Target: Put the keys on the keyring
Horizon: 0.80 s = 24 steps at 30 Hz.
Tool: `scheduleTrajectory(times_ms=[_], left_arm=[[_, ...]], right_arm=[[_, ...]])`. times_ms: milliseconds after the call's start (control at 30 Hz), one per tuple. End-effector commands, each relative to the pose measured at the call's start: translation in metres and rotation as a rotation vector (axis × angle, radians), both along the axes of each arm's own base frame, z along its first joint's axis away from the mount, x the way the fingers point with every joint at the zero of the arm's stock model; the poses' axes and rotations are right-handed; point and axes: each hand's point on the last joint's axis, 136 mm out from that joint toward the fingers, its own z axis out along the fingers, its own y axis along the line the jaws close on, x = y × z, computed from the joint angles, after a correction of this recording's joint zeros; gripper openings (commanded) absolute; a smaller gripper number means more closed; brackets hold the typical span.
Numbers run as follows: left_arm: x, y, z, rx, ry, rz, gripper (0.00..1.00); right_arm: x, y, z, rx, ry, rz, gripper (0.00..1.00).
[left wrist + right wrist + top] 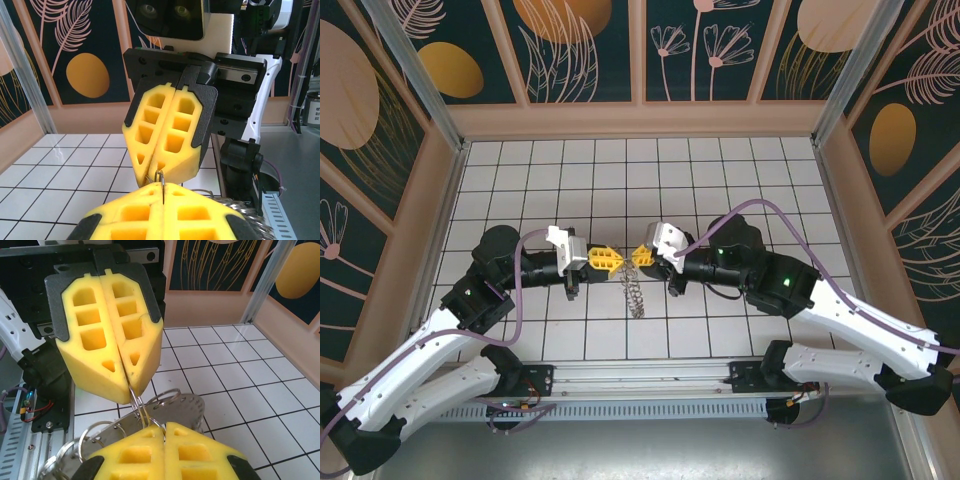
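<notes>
Over the middle of the tiled floor my left gripper (pixel 616 262) and right gripper (pixel 638 255) meet tip to tip. Both sets of yellow fingers are shut on one thin wire loop (pixel 142 407) between them. The loop belongs to the keyring (pixel 200 410), a flat grey metal band with holes that carries several wire rings. It hangs below the two tips (pixel 635 290). In the left wrist view my left gripper (pixel 163 184) pinches the loop upright, and the right gripper (pixel 150 176) points down onto it. The keys are out of view.
White tiled floor (pixel 720 180) with dark grid lines, walled by tan boards and patterned panels. A metal rail (pixel 650 385) with cable track runs along the near edge between the arm bases.
</notes>
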Motion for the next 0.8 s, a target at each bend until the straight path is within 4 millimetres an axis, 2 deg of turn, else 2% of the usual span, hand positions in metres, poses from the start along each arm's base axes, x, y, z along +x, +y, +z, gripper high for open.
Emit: scheduleTrajectory(times_ms=[0, 200, 367, 500, 633, 767], left_arm=[[-0.008, 0.003, 0.027, -0.062, -0.081, -0.022, 0.00], [-0.006, 0.002, 0.027, -0.055, -0.079, -0.013, 0.00], [-0.004, 0.004, 0.024, -0.048, -0.074, 0.005, 0.00], [-0.004, 0.005, 0.023, -0.046, -0.074, 0.013, 0.00], [-0.004, 0.004, 0.023, -0.044, -0.075, 0.011, 0.00], [-0.004, 0.004, 0.024, -0.044, -0.078, 0.007, 0.00]], right_arm=[[0.004, 0.002, -0.003, -0.006, 0.024, 0.003, 0.02], [0.002, 0.007, -0.001, 0.006, 0.030, 0.027, 0.03], [0.006, 0.002, 0.008, 0.031, 0.009, -0.010, 0.19], [0.006, -0.009, 0.023, 0.084, -0.021, -0.040, 0.26], [-0.002, -0.012, 0.031, 0.119, -0.034, -0.015, 0.28], [-0.005, -0.007, 0.025, 0.112, -0.021, 0.018, 0.28]])
